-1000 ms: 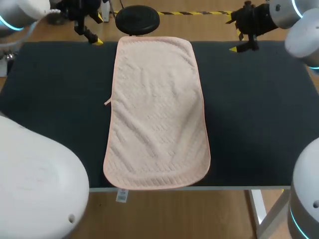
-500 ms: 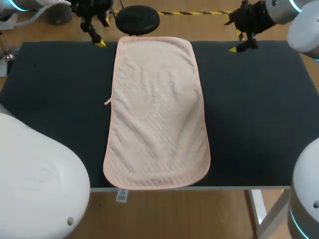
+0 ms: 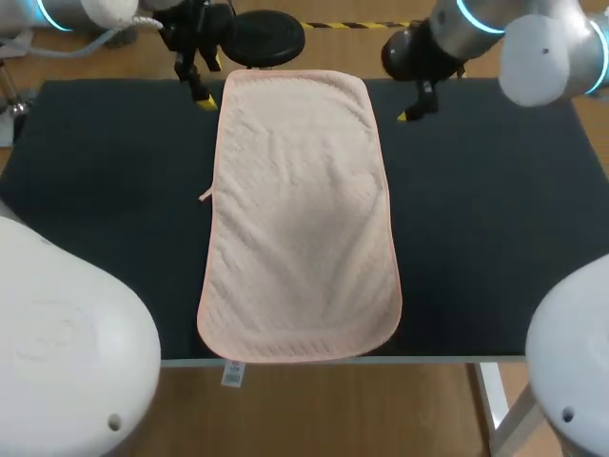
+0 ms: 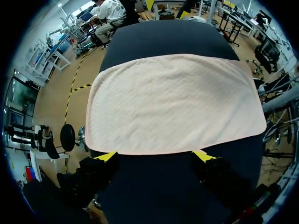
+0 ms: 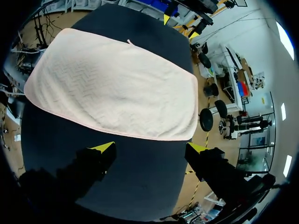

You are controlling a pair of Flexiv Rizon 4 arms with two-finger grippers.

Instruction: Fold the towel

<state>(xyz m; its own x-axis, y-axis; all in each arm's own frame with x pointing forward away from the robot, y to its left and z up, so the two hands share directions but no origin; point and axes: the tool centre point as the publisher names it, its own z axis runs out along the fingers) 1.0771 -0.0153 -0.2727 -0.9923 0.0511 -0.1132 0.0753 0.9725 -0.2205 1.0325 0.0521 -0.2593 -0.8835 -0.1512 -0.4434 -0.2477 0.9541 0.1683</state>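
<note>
We see the pale pink towel (image 3: 300, 209) lying flat and unfolded along the dark desk (image 3: 495, 238). Its near hem sits at the desk's near edge, well apart from both tools. A small loop (image 3: 205, 195) sticks out of the long edge on our left tool's side. At the far end, our left tool (image 3: 200, 93) hangs just beside one corner, its fingers spread wide and holding nothing. The towel's long edge runs just ahead of its yellow tips. Our right tool (image 3: 411, 109) hangs near the opposite corner, equally wide open and empty.
</note>
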